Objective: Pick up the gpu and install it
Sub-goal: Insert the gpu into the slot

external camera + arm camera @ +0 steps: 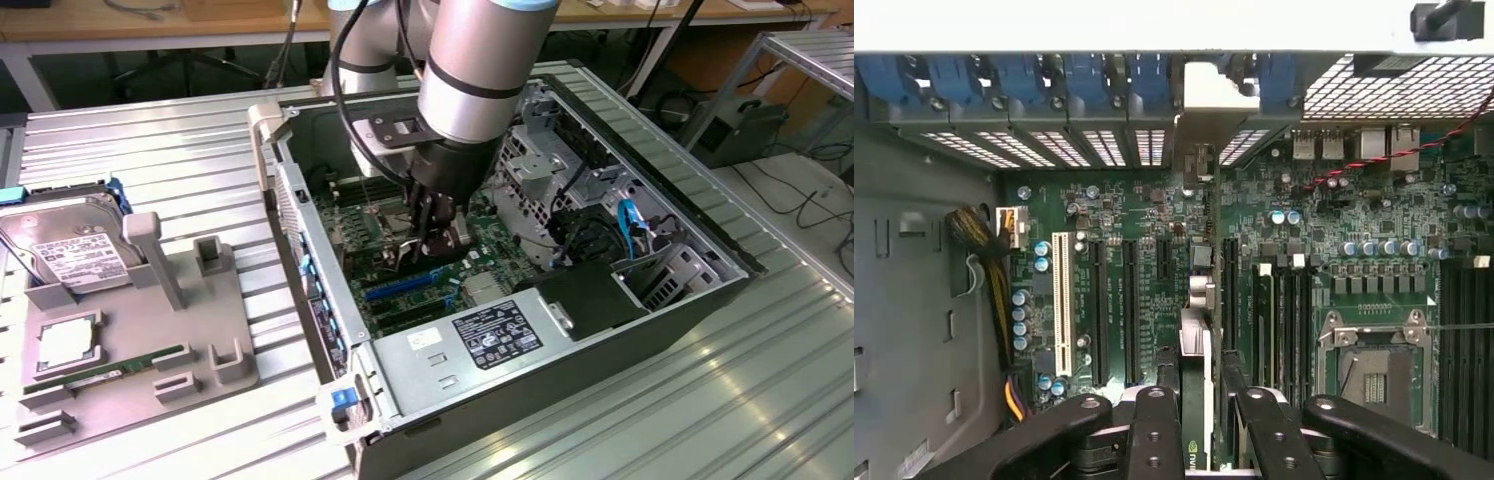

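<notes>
**A:** What takes up the most room?

**B:** A ribbed metal table (160, 150). On it a computer case (454, 420) lies on its side, open upward. The robot arm (467, 70) reaches down into the case from above.

**A:** Is there anything beside the case?

**B:** On the exterior view's left, a grey fixture tray (140, 315) lies on the table, just beside the case. A silver hard drive (67, 245) is propped at its far end. Nearer are a square processor chip (67, 345) and a narrow green RAM stick (107, 368).

**A:** And inside the case?

**B:** A labelled power supply (494, 335) sits at the near end. The green motherboard (1144, 215) covers the floor. It has a row of long expansion slots, among them a white slot (1062, 300), and a CPU socket (1374, 370) in a metal frame.

**A:** Where is the gpu?

**B:** The gpu (1196, 400) is inside the case. It stands on edge over the motherboard, among the black expansion slots and parallel to them. Its silver bracket (1209, 95) reaches the rear wall, between the vented slot covers under the blue clips (1104, 80). I cannot tell whether its lower edge sits in a slot.

**A:** And the gripper?

**B:** The gripper (1199, 445) is clamped on the gpu. Its black fingers (1154, 430) stand on either side of the card, against its faces. In the exterior view it hangs low over the middle of the board.

**A:** Anything smaller?

**B:** A thin red wire (1414, 150) crosses the board near the rear ports.
</notes>
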Robot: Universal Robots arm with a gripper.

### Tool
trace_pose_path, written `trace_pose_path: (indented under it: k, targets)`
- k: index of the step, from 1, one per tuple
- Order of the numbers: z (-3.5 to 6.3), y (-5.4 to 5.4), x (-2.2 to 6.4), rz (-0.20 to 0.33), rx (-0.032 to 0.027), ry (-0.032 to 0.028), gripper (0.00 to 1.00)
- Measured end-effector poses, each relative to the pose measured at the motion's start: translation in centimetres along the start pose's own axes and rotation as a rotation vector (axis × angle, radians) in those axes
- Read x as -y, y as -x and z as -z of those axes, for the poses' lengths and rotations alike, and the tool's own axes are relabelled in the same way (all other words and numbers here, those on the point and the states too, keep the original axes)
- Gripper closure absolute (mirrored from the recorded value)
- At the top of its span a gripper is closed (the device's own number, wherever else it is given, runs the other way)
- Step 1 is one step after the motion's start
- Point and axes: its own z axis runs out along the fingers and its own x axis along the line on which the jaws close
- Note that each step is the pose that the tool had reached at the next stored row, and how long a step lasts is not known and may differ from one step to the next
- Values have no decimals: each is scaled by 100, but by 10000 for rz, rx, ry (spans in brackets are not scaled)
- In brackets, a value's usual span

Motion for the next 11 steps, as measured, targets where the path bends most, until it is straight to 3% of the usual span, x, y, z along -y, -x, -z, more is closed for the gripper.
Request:
trace_pose_path:
  k: [11]
  targets:
    - [-31,-1,-12,-4,1,0,74]
